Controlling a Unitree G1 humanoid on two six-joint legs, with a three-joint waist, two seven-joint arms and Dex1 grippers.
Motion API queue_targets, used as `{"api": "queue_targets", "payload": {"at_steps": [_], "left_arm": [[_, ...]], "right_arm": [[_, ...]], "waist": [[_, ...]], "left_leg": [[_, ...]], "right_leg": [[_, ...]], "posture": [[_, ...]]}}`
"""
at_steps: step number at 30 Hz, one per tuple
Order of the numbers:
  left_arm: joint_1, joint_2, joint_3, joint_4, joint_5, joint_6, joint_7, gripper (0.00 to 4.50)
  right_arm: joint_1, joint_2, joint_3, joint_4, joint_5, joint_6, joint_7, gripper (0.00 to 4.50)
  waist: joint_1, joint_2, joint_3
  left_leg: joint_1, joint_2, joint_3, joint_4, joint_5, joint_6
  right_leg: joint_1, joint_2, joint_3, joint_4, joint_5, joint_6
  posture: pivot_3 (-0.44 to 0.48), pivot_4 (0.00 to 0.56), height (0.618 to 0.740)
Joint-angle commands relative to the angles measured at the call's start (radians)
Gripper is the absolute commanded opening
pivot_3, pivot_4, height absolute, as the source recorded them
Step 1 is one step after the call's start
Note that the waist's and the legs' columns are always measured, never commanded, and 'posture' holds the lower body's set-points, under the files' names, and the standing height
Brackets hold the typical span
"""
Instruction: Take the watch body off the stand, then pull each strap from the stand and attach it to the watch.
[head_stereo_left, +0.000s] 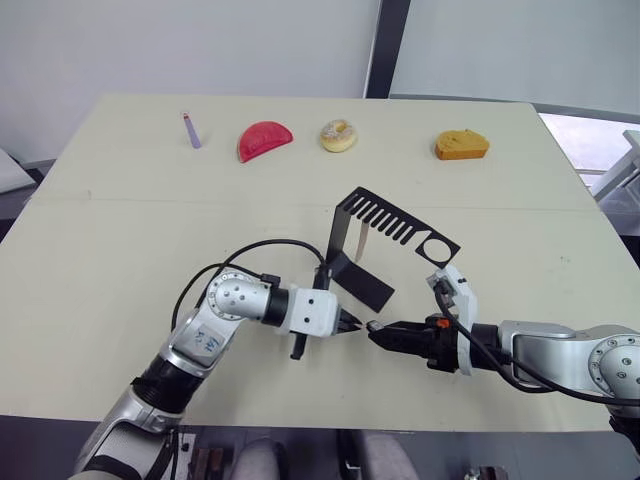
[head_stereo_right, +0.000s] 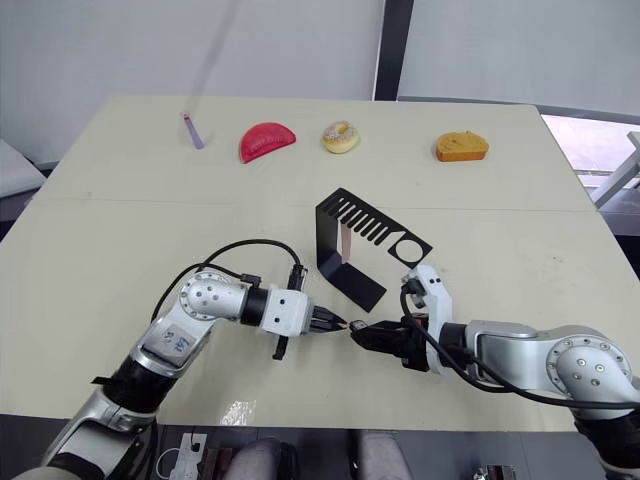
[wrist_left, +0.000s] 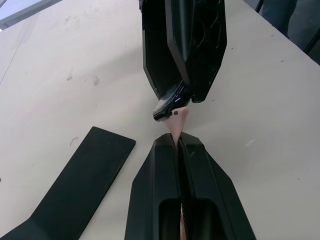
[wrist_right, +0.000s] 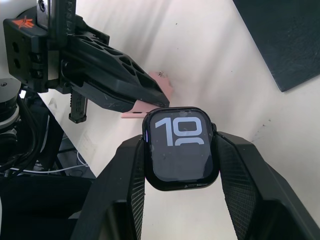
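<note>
Right gripper (wrist_right: 180, 150) is closed on the watch body (wrist_right: 181, 147), its 2 fingers pressing the case's opposite sides with the lit screen facing the wrist camera. Left gripper (wrist_left: 179, 142) is pinched shut on 1 pink strap (wrist_left: 177, 122), whose free end touches the edge of the watch body. Both meet low over the table (head_stereo_left: 120, 250), near its front edge and just in front of the stand (head_stereo_left: 375, 235). A 2nd strap (head_stereo_left: 358, 245) hangs from the stand's slotted top arm.

The case looks stiff, smooth and light, so it could slip or twist if squeezed off-centre; the side hold leaves its strap ends free. The strap is soft and bends easily, so I judge it is best held close to the joining end, as now, to keep that end steady. Along the table's far edge lie a purple stick (head_stereo_left: 191, 131), a red slice (head_stereo_left: 263, 139), a doughnut (head_stereo_left: 338, 135) and an orange piece (head_stereo_left: 461, 145).
</note>
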Motion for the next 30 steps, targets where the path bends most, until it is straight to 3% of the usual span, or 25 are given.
{"api": "queue_targets", "payload": {"at_steps": [1,30], "left_arm": [[-0.021,-0.029,-0.025,-0.034,-0.009,-0.024,0.011,0.0],[-0.03,-0.048,-0.032,-0.021,-0.002,-0.026,0.016,0.0]], "right_arm": [[-0.014,0.005,0.008,-0.083,0.031,0.005,0.049,1.6],[-0.015,0.01,0.009,-0.081,0.019,0.006,0.055,1.6]], "waist": [[0.0,0.0,0.0],[0.0,0.0,0.0]], "left_leg": [[0.0,0.0,0.0,0.0,0.0,0.0],[0.0,0.0,0.0,0.0,0.0,0.0]], "right_leg": [[0.0,0.0,0.0,0.0,0.0,0.0],[0.0,0.0,0.0,0.0,0.0,0.0]], "posture": [[0.0,0.15,0.737],[0.0,0.15,0.737]]}}
